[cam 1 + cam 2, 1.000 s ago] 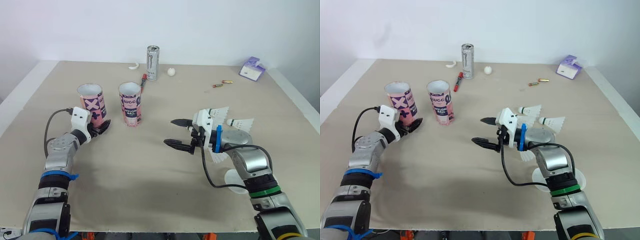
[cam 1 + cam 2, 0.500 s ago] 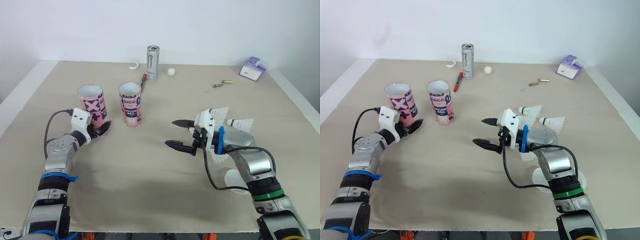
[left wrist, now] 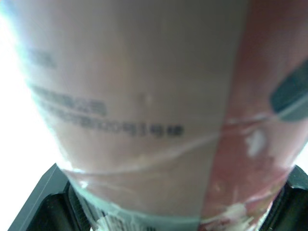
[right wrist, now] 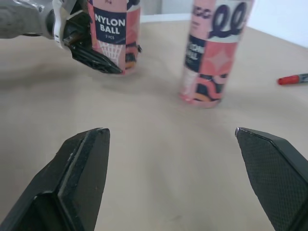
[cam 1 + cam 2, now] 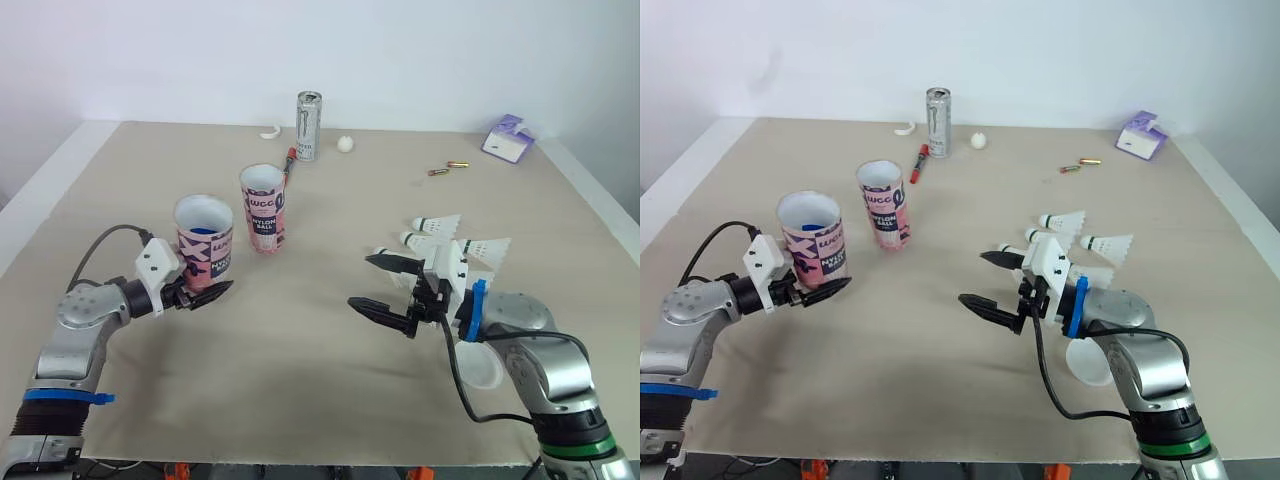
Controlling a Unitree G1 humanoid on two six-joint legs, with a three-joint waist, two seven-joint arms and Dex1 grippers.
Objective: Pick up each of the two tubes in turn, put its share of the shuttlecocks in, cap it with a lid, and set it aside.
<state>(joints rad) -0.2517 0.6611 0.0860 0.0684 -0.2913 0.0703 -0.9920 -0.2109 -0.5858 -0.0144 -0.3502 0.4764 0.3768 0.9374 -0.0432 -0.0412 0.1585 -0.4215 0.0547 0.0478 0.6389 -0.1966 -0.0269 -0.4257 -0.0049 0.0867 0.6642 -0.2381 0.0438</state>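
Presently the front tube (image 5: 204,243), judged light and crushable, is pinched near its likely stiffer base by the left gripper (image 5: 198,290), near the second tube (image 5: 262,208). The right gripper (image 5: 388,287) is held spread.

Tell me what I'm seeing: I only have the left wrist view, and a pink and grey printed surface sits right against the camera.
Observer: That is a pink tube, open end up, gripped near its base by the left gripper.
Operator: Where is the other tube?
Observer: The second tube stands upright on the table, farther from the robot and apart from the gripped one.
Operator: And the right arm?
Observer: The right gripper is open and holds nothing; shuttlecocks lie on the table beside its wrist.
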